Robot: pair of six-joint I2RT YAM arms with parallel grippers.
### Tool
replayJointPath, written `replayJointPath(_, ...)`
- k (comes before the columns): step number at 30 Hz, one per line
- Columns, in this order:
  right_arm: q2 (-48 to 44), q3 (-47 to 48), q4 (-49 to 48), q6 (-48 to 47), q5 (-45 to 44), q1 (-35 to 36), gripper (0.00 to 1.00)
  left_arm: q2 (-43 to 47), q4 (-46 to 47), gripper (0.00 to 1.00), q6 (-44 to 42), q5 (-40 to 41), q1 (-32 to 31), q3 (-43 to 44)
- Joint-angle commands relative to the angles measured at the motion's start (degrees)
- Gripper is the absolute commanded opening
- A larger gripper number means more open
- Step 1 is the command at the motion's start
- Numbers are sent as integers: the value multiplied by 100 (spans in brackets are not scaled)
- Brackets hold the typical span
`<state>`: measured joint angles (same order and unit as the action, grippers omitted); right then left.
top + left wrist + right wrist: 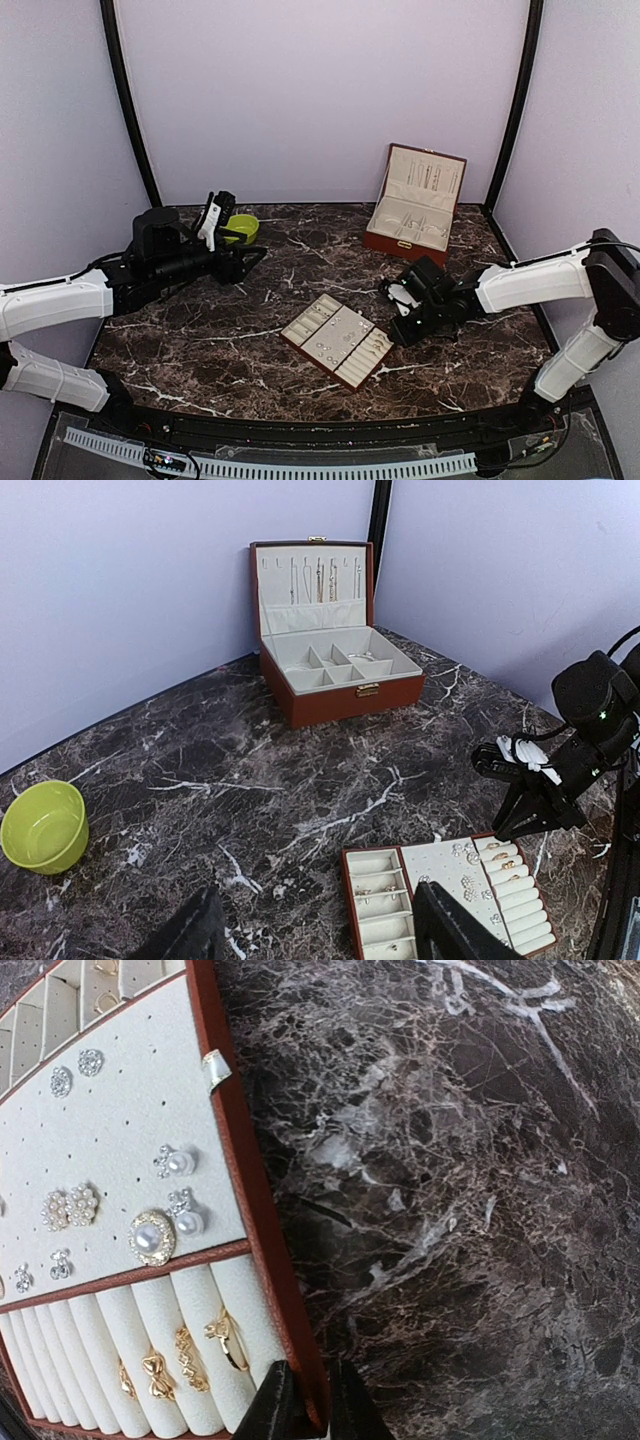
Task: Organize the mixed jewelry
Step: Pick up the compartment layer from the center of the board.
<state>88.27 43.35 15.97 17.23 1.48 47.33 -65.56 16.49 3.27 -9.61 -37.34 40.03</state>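
The mixed jewelry lies in a beige slotted tray (337, 340) with a brown edge (240, 1160). Pearl and crystal studs (150, 1235) sit on its pinhole panel. Gold rings (225, 1340) are tucked between its rolls. A few small pieces (375, 890) rest in its slots. My right gripper (308, 1405) is shut on the tray's brown edge near the ring rolls, one finger inside and one outside. From above it shows at the tray's right corner (400, 328). My left gripper (320, 930) hangs open over bare marble, left of the tray (347, 900), holding nothing.
An open brown jewelry box (412, 205) stands at the back right, chains hanging in its lid (320, 580). A lime-green bowl (240, 228) sits at the back left by my left wrist. Dark marble stretches between bowl, box and tray.
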Motion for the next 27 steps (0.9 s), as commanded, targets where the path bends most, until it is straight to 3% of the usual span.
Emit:
replayJointPath(1, 281, -20, 105, 27, -121, 154, 13, 45, 47, 67, 49, -60, 25, 84)
replayJointPath(14, 344, 151, -20, 179, -495, 307, 0, 102, 32, 67, 35, -29, 25, 76)
replayJointPath(27, -67, 231, 132, 685, -939, -37, 0, 135, 38, 67, 40, -20, 25, 67)
